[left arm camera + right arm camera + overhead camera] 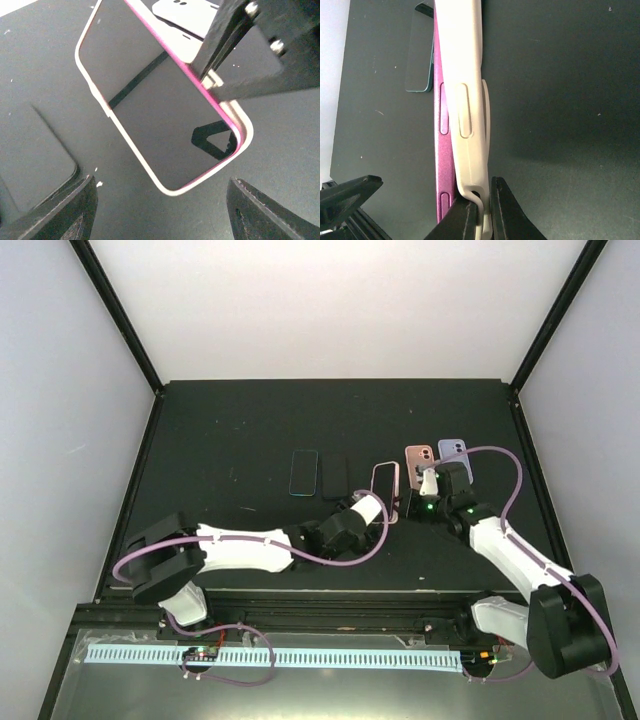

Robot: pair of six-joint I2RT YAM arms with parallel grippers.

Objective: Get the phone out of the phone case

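A magenta phone [441,165] sits in a cream case [465,75], and the pair is tilted up on one long edge off the black table. It shows dark screen up in the left wrist view [160,100] and right of centre in the top view [384,485]. My right gripper [482,215] is shut on the case's lip partway along one long side, and the lip is pulled slightly away from the phone's side. It also shows in the left wrist view [235,55]. My left gripper [162,210] is open and empty, just short of the near corner of the case [170,187], with a finger on either side.
Two dark phones [304,472] [333,476] lie flat to the left. A pink phone [418,460] and a lilac phone [452,452] lie backs up to the right. The table has black frame posts at its back corners [158,390].
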